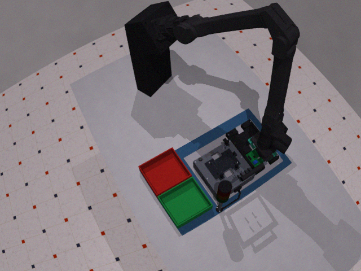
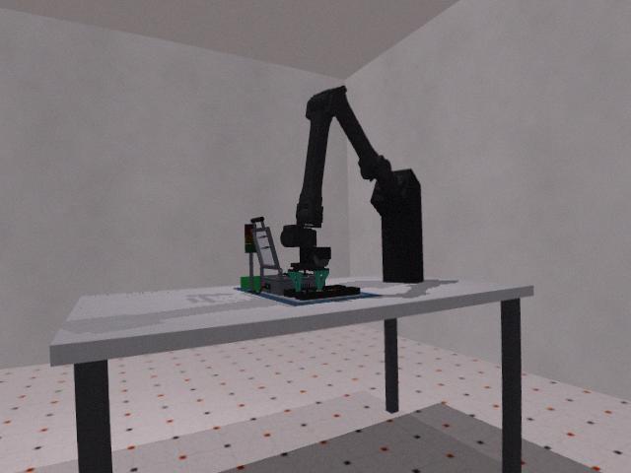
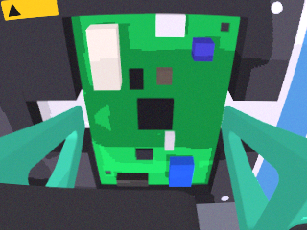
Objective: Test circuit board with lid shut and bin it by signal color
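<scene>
grey table point(image 2: 285, 325) in white-walled room, dotted tile floor point(image 2: 306, 407)

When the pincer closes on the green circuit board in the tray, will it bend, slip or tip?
The circuit board looks like a thin flat plate, so probably stiff and light. The open pincer straddles its long edges; such narrow edges may slip between the fingers. Held near the middle of its length, it could still tilt as it leaves the tray.
</scene>
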Tool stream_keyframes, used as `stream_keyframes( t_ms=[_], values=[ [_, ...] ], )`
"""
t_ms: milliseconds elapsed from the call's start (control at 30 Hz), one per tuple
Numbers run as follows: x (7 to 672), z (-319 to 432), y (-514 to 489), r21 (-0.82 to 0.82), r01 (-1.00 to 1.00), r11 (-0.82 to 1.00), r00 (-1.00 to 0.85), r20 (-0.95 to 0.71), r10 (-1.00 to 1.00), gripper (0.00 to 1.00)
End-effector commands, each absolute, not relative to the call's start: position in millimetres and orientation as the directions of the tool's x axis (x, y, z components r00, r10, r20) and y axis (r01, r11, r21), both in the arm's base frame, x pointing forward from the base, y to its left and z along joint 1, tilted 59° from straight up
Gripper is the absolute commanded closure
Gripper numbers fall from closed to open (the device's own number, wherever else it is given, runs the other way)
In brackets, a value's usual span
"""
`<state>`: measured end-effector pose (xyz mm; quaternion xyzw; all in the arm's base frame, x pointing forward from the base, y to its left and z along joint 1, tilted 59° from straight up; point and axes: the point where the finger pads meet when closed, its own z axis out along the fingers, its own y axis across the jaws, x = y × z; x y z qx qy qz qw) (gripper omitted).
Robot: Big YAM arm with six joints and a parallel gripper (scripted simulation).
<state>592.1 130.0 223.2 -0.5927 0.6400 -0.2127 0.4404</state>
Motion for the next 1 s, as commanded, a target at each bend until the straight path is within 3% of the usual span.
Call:
stream_keyframes(
  t_ms=[0, 967],
  values=[
    [590.5, 232.2, 140.5, -0.799, -0.565, 0.207, 0.107, -0.32, -0.941, 0.19],
    [590.5, 232.2, 140.5, -0.799, -0.565, 0.207, 0.107, -0.32, -0.941, 0.26]
  ],
)
